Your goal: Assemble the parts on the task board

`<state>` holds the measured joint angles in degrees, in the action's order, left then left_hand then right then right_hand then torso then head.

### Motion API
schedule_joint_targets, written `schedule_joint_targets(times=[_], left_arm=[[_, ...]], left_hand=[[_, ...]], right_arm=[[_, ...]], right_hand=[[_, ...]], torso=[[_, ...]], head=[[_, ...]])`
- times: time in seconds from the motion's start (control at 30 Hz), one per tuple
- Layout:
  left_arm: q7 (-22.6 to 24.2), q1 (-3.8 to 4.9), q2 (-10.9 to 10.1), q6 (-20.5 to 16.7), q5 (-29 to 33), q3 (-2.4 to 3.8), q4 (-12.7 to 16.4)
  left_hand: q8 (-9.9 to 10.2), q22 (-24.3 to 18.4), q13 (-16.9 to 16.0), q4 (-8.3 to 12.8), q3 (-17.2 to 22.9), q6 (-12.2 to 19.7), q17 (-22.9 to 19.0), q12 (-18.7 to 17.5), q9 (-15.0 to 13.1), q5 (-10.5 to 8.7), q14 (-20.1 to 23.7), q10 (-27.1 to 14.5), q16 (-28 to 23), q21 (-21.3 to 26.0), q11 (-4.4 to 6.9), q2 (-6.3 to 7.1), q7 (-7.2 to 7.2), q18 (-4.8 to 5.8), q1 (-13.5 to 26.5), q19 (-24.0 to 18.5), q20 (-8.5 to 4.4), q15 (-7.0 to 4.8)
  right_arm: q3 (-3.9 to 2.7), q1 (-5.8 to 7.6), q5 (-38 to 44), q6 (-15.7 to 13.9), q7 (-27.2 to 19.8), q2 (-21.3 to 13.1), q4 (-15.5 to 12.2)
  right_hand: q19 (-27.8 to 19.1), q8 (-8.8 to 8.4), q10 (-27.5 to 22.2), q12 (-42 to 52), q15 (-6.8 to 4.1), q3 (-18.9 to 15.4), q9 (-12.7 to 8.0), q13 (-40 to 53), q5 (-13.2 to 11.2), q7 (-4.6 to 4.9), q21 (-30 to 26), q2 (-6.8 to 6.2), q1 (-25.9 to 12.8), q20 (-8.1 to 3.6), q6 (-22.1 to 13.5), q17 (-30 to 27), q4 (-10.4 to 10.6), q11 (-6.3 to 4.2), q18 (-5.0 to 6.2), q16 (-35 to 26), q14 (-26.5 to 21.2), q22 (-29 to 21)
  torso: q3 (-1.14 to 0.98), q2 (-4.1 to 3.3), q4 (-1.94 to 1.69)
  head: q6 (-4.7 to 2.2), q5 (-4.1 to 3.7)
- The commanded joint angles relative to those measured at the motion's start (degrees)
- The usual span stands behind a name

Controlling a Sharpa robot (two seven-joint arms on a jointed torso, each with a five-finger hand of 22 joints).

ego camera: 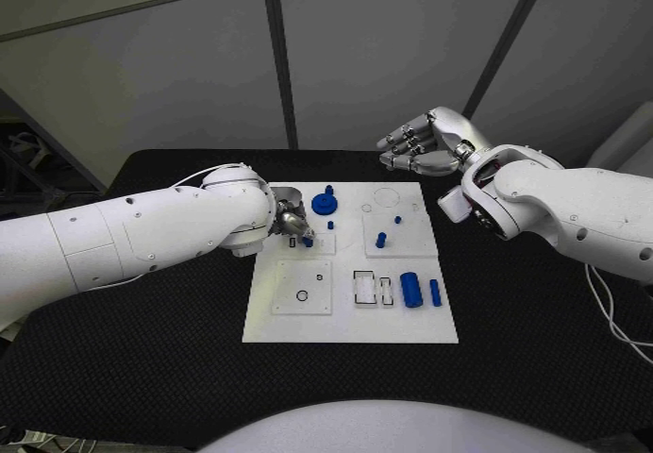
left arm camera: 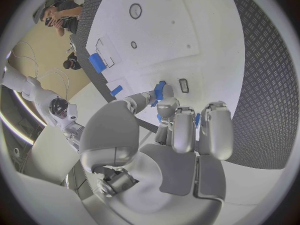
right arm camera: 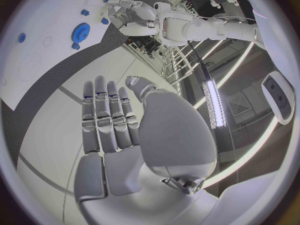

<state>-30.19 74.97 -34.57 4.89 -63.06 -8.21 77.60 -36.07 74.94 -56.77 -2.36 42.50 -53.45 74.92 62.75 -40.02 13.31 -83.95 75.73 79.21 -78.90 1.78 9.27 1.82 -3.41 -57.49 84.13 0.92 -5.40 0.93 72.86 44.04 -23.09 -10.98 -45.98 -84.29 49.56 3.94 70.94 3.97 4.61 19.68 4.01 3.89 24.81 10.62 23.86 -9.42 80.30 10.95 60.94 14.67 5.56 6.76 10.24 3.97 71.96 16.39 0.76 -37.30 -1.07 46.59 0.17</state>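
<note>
Left hand [ego camera: 289, 223] mostly hidden behind its arm, pinching small blue part [left arm camera: 159, 91] over white task board [ego camera: 273, 316], right hand [ego camera: 424, 142] empty, fingers loosely curled above desk [ego camera: 136, 359].

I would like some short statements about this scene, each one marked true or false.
1. The left hand is over the task board and holds a small blue part. True.
2. The right hand grips the blue gear. False: it holds nothing and is beyond the board's far edge.
3. Two blue cylinders lie near the board's right side. True.
4. The blue gear lies on the black table. False: it is on the board.
</note>
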Motion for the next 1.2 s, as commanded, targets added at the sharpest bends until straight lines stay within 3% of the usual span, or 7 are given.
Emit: schedule_joint_targets(times=[0.03,0.37,0.8,0.93,1.2], left_arm=[[-0.43,-0.16,0.01,2.3,-0.43,-0.17,-0.12],[-0.45,-0.16,-0.1,3.02,-0.43,-0.17,-0.31],[-0.42,-0.16,-0.01,2.98,-0.43,-0.17,-0.16],[-0.39,-0.16,0.02,2.36,-0.41,-0.17,-0.17],[-0.43,-0.16,-0.25,-0.6,-0.36,-0.17,-0.01]], left_hand=[[-0.41,1.23,-0.1,5.49,4.93,-0.15,4.89,0.26,0.02,0.07,-3.19,1.35,-0.24,-0.31,0.89,0.1,-0.48,0.18,0.8,0.91,-0.41,-0.41],[-0.54,1.64,-0.48,4.66,2.97,-0.62,4.93,0.79,0.35,0.28,-3.21,1.55,-0.24,-0.53,1.16,0.9,-0.84,0.26,2.12,1.08,-0.6,-0.63],[-0.57,1.89,-0.78,4.71,2.7,-0.8,4.95,1.1,0.47,0.38,-3.21,1.71,-0.24,-0.7,1.3,0.93,-1.01,0.32,2.0,1.18,-0.66,-0.7],[-0.75,1.86,-0.73,5.5,3.25,-0.7,4.97,1.11,0.59,4.72,-3.22,1.77,-0.25,-0.59,1.41,-0.08,-0.96,0.3,0.44,1.18,-0.87,-0.85],[-1.01,1.75,-0.32,6.09,4.38,-0.49,4.99,0.74,0.54,5.26,-3.23,1.64,-0.27,-0.44,1.23,-1.29,-0.67,0.27,-0.67,1.14,-0.85,-0.75]], right_arm=[[-0.05,0.12,0.09,0.35,-0.16,-0.04,-0.12],[-0.05,0.12,0.09,0.34,-0.13,-0.09,-0.16],[-0.05,0.12,0.09,0.38,-0.11,-0.06,-0.13],[-0.05,0.12,0.09,0.37,-0.11,-0.04,-0.11],[-0.05,0.12,0.09,0.34,-0.14,-0.06,-0.07]], right_hand=[[0.08,-0.19,-0.36,-0.29,0.05,-0.16,0.0,-0.1,0.28,0.2,-0.42,-0.02,-0.84,0.53,-0.21,-0.09,-0.02,0.22,0.15,-0.32,-0.26,-0.12],[0.08,-0.19,-0.36,-0.29,0.05,-0.16,0.0,-0.1,0.28,0.2,-0.42,-0.02,-0.84,0.53,-0.21,-0.09,-0.02,0.22,0.15,-0.32,-0.26,-0.12],[0.08,-0.19,-0.36,-0.29,0.05,-0.16,0.0,-0.1,0.28,0.2,-0.42,-0.02,-0.84,0.53,-0.21,-0.09,-0.02,0.22,0.15,-0.32,-0.26,-0.12],[0.08,-0.19,-0.36,-0.29,0.05,-0.16,0.0,-0.1,0.28,0.2,-0.42,-0.02,-0.84,0.53,-0.21,-0.09,-0.02,0.22,0.15,-0.32,-0.26,-0.12],[0.11,-0.19,-0.41,-0.29,0.06,-0.18,0.0,-0.1,0.35,0.2,-0.52,0.0,-0.97,0.55,-0.24,-0.14,0.03,0.22,0.16,-0.33,-0.28,-0.18]], torso=[[-0.02,0.01,-0.01],[0.0,0.03,-0.01],[-0.01,0.06,0.01],[-0.01,0.02,0.0],[0.01,0.02,-0.04]], head=[[0.05,0.09],[0.25,0.15],[0.4,0.2],[0.29,0.18],[0.16,0.14]])
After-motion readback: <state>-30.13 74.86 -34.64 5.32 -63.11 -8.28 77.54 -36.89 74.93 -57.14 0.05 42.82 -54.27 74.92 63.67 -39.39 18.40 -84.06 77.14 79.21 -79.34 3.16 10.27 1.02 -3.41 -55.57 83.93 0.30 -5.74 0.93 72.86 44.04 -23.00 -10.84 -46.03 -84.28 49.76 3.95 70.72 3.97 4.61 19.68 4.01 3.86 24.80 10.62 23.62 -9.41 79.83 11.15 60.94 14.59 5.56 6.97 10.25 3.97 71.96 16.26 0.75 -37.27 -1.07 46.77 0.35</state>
